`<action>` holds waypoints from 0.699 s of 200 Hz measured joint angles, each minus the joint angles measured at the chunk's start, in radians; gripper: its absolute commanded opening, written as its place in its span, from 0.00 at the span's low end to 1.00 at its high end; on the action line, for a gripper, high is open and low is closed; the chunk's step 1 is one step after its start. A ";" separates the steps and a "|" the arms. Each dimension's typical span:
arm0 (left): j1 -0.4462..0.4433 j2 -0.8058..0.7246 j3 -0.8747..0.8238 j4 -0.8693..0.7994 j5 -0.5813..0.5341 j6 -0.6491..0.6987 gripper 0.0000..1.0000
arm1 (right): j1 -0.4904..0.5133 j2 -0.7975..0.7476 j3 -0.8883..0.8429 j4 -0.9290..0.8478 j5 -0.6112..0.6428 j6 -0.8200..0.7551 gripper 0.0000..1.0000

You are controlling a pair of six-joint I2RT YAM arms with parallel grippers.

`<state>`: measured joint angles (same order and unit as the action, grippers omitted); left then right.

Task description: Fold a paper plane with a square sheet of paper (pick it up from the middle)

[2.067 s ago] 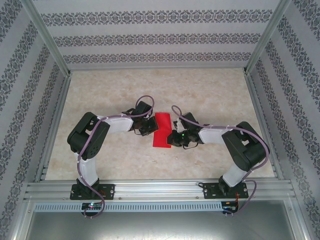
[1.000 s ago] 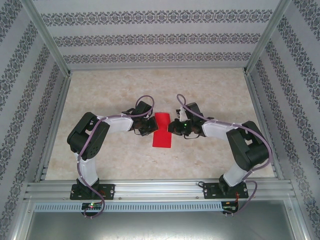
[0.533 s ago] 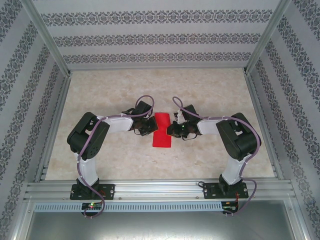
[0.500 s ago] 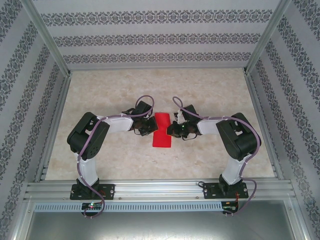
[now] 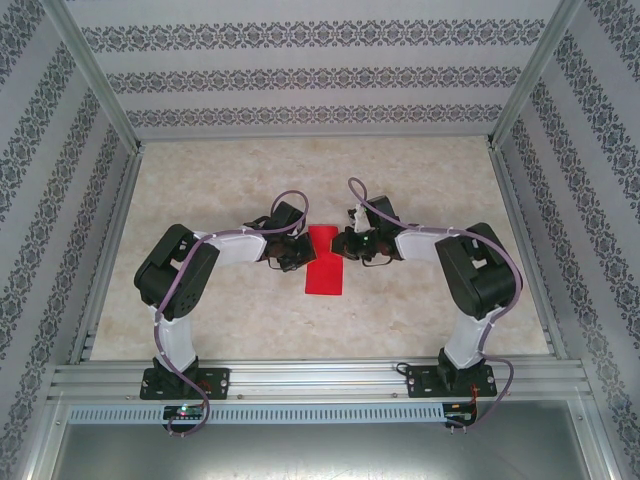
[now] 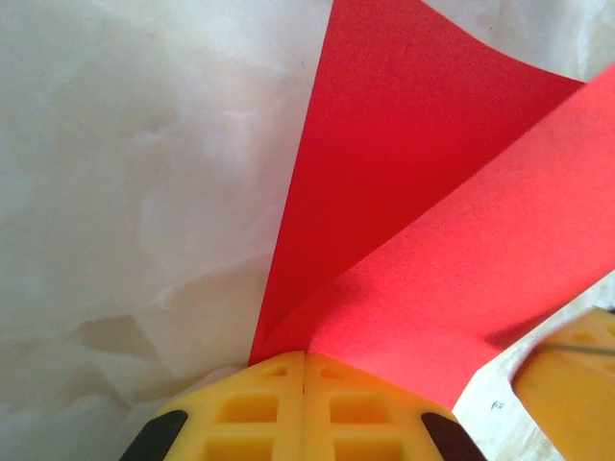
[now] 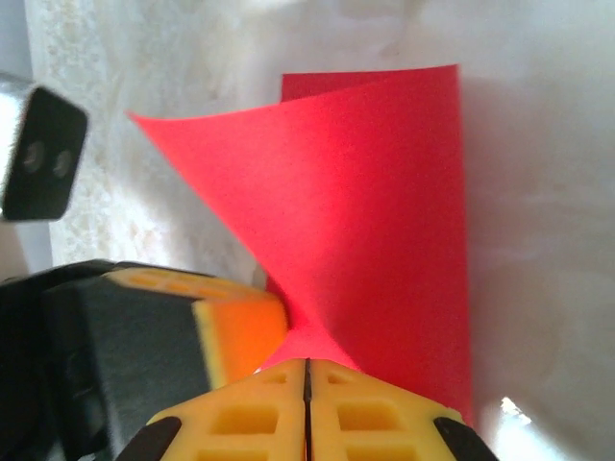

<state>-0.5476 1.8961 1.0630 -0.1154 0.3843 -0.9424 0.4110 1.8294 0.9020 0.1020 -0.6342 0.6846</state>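
Note:
The square sheet of paper (image 5: 323, 275) is bright red and lies mid-table, folded into a narrow upright strip. No paper plane is in view. My left gripper (image 5: 300, 254) is shut, its tips (image 6: 305, 357) resting where a raised flap (image 6: 452, 250) meets the lower layer (image 6: 365, 144). My right gripper (image 5: 338, 245) is shut at the strip's upper right edge. In the right wrist view the curled flap (image 7: 365, 192) runs down into its closed tips (image 7: 307, 363). The two grippers sit almost tip to tip.
The pale marbled table top (image 5: 200, 190) is fenced by aluminium rails (image 5: 320, 372) and patterned walls. The right gripper's orange finger (image 6: 567, 384) edges into the left wrist view. The left gripper's finger (image 7: 240, 331) stands beside the flap in the right wrist view.
My right gripper has slid from the strip's lower right edge up to its upper right, and the right arm has folded in. The left arm has stayed still.

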 measured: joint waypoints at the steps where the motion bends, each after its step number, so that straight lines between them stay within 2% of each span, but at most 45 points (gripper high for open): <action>1: 0.000 0.000 0.000 0.000 0.000 0.000 0.00 | -0.001 0.002 0.000 0.000 0.000 -0.001 0.08; 28: 0.000 0.000 0.000 -0.001 0.000 0.000 0.00 | -0.010 0.062 0.000 -0.001 -0.011 -0.008 0.08; 86: 0.000 -0.001 0.000 -0.003 0.000 0.003 0.00 | -0.016 0.051 0.009 -0.034 -0.008 -0.011 0.09; 140: 0.000 -0.001 0.002 -0.008 -0.003 0.011 0.00 | -0.016 0.029 0.119 -0.110 -0.007 -0.034 0.09</action>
<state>-0.5476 1.8954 1.0645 -0.1230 0.3817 -0.9310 0.3946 1.8580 1.0210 -0.0078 -0.6411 0.6510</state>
